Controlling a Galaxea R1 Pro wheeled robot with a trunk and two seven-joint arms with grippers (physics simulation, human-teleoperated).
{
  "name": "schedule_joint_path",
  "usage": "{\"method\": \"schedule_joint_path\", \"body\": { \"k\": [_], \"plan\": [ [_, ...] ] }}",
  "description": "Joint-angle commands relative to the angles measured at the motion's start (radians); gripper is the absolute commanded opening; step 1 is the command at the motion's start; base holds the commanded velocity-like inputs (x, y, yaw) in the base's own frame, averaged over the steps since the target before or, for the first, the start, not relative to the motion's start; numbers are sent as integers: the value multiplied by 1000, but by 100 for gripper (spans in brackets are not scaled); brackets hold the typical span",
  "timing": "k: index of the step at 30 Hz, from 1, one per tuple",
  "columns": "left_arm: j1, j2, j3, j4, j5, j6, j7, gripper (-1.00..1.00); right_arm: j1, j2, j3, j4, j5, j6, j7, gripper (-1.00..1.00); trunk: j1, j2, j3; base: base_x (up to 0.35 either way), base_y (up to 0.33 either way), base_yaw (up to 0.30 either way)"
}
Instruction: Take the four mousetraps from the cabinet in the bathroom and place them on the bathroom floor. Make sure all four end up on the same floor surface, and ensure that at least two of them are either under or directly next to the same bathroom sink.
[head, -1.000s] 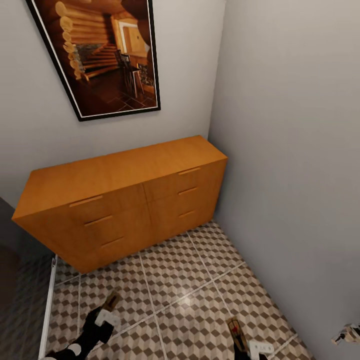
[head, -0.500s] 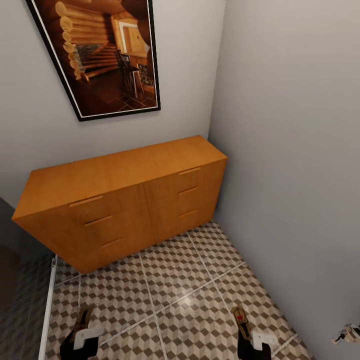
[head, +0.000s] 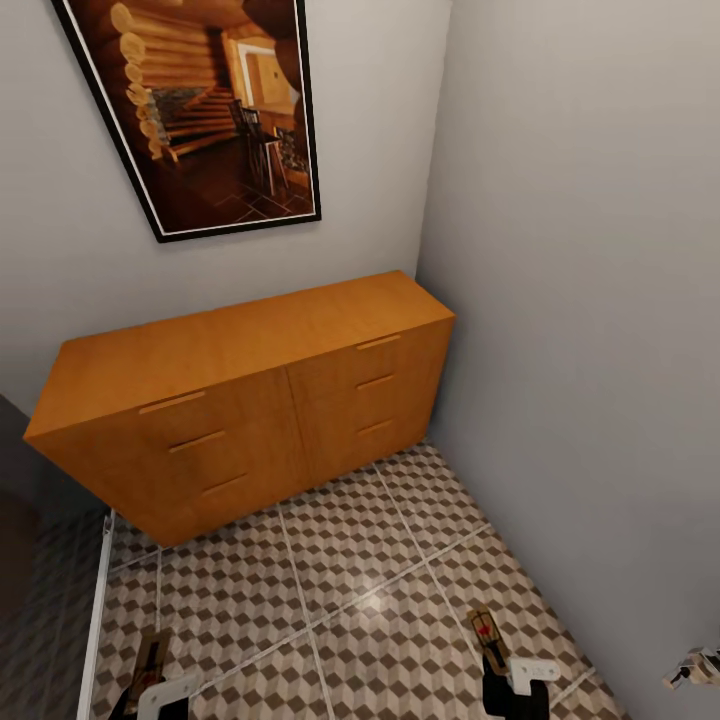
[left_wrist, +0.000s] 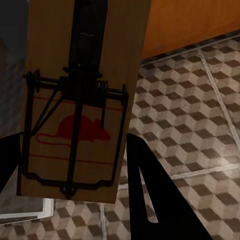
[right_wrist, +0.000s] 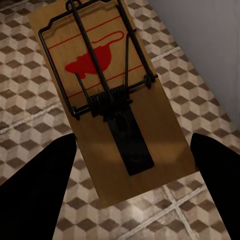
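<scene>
Fingers of left gripper (head: 150, 672) and right gripper (head: 492, 645) each clamp a mousetrap (left_wrist: 82, 95); at six o'clock from the cabinet (head: 250, 395), slippage could drop one

Long low orange-brown wooden cabinet (head: 250, 390) blocks the far side, backed against the grey rear wall under a dark-framed picture (head: 200, 110); its right end sits touching or just beside the plain grey side wall (head: 580, 300), no gap to pass. Cube-pattern brown-beige tiled floor (head: 350, 560) between cabinet front and the arms is open. Each jaws pair carries a flat brown wooden mousetrap, left (left_wrist: 80, 100) and right (right_wrist: 110, 100). Right trap near the side wall, little room there. Dark area (head: 30, 560) at left past a pale strip.
</scene>
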Motion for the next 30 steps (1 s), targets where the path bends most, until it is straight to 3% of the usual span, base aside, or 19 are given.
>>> {"method": "schedule_joint_path", "body": {
  "k": [1, 30],
  "plan": [
    [-1, -1, -7, 2, -8, -1, 11, -100, -1, -1, 9, 1, -5, -3, -5, -100, 0, -1, -1, 0, 0, 0],
    [0, 1, -7, 2, -7, 5, 10, -100, -1, 1, 9, 7, -4, -3, -5, -100, 0, -1, -1, 0, 0, 0]
  ]
}}
